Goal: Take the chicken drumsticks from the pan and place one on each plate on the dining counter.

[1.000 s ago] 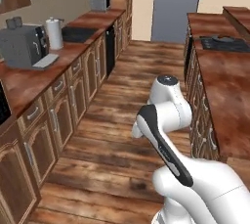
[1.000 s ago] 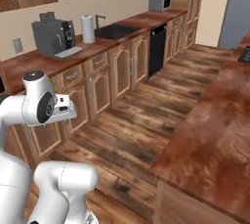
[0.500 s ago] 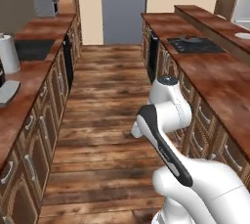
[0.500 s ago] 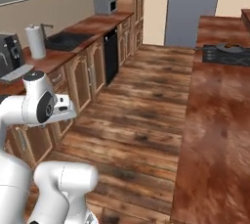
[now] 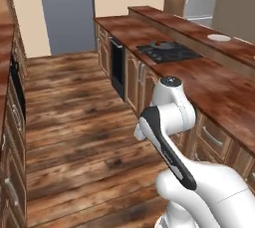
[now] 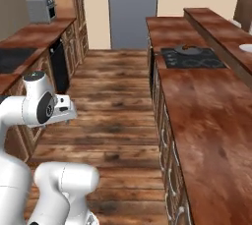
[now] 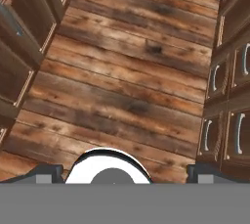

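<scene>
The pan (image 5: 160,44) sits on the black stovetop (image 5: 168,52) of the lower counter on the right, and it appears again as the pan (image 6: 187,49) on the stovetop (image 6: 193,57). The chicken drumsticks are too small to make out from here. One white plate (image 5: 219,37) lies on the raised dining counter (image 5: 187,29) behind the stove; the plate (image 6: 246,47) shows at the right edge on the dining counter (image 6: 216,26). My gripper (image 7: 125,174) points down at the floor, its fingertips (image 7: 49,173) wide apart, open and holding nothing. The arm is folded close to the base, far from the pan.
A wooden floor aisle (image 5: 74,122) runs between two rows of lower cabinets (image 7: 229,96). A black oven front (image 5: 117,67) is set under the right counter. A grey appliance (image 6: 41,9) stands on the left counter. A grey doorway (image 6: 133,10) closes the far end.
The whole picture has swung: the base has turned right, so the left counter slid out and the stove counter with pan and plate came in. The arm's pose is unchanged.
</scene>
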Available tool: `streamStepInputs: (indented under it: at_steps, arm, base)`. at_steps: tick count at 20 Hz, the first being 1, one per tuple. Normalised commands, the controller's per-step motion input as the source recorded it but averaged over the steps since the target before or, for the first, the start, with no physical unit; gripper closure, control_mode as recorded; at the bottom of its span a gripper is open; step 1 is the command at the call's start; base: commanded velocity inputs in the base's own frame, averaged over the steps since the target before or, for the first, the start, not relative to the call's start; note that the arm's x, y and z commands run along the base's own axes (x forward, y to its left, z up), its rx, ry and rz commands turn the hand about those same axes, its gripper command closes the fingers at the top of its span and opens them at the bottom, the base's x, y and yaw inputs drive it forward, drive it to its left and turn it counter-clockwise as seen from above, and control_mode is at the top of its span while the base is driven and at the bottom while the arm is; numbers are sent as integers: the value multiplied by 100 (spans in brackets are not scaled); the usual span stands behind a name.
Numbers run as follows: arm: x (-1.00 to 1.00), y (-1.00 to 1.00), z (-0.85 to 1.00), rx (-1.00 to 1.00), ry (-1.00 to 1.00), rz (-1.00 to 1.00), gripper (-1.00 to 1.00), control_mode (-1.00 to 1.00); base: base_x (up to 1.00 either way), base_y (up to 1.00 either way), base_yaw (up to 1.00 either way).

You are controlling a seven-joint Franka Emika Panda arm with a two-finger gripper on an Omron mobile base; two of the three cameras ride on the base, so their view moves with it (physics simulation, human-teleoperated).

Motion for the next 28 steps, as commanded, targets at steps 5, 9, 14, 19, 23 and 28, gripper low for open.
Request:
streamStepInputs:
  at_steps: [5,9,14,19,23,28]
  arm:
    - [0,0,0,0,0,0,-100,100]
    - [0,0,0,0,0,0,-100,100]
    - [0,0,0,0,0,0,-100,100]
    - [0,0,0,0,0,0,-100,100]
    - [0,0,0,0,0,0,-100,100]
    - [0,0,0,0,0,0,-100,100]
  base:
    - [95,52,-50]
    - [93,52,-52]
    - [92,52,-54]
    - [82,56,-55]
    - [65,62,-57]
    - [59,59,-65]
